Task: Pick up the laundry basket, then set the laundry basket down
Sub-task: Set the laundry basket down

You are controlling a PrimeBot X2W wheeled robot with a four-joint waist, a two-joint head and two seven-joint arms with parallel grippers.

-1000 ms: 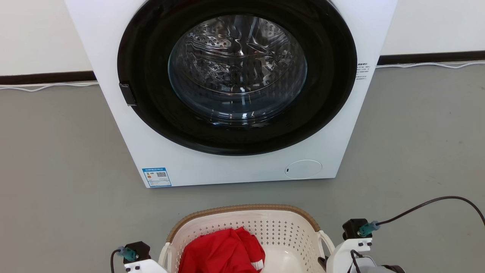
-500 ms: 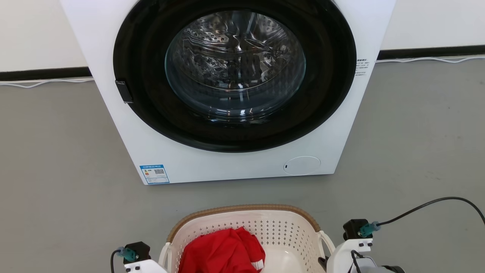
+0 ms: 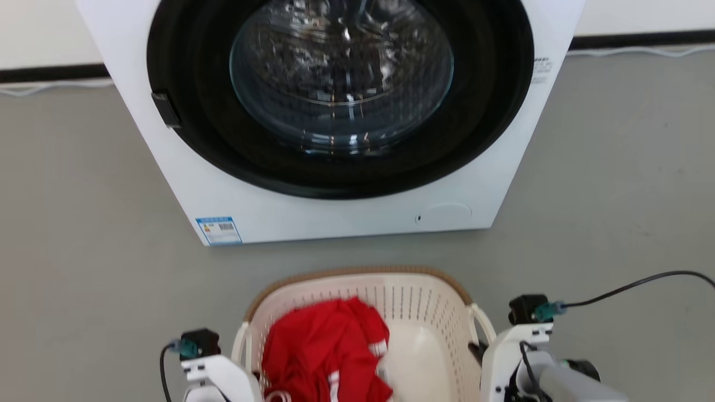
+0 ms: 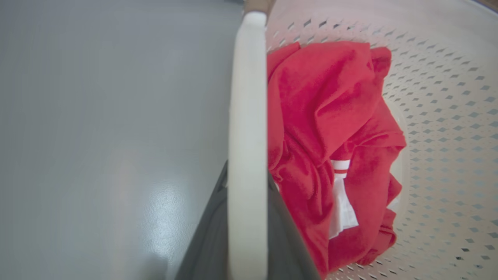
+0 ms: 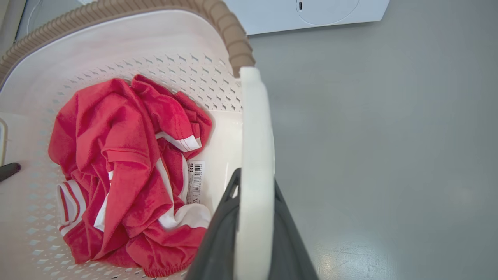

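The laundry basket [image 3: 357,272], cream-white and perforated with a brown woven-look rim, stands low in the head view in front of the washing machine. A crumpled red garment with white trim [image 3: 321,349] lies inside it. In the left wrist view my left gripper [image 4: 247,173] is shut on the basket's white loop handle [image 4: 248,97], one dark finger on each side. My right gripper [image 5: 255,181] is shut the same way on the other handle [image 5: 255,124]. Whether the basket rests on the floor or hangs just above it, I cannot tell.
A white front-loading washing machine [image 3: 335,218] with a black-ringed glass door, closed, stands just beyond the basket. Grey floor [image 3: 614,195] spreads to both sides. A black cable [image 3: 631,285] arcs from my right wrist. Thin white cords run along the back wall.
The whole head picture has shifted upward and the machine looks larger, so the camera has moved. More of the basket's inside shows. Both arms stay at the basket's sides.
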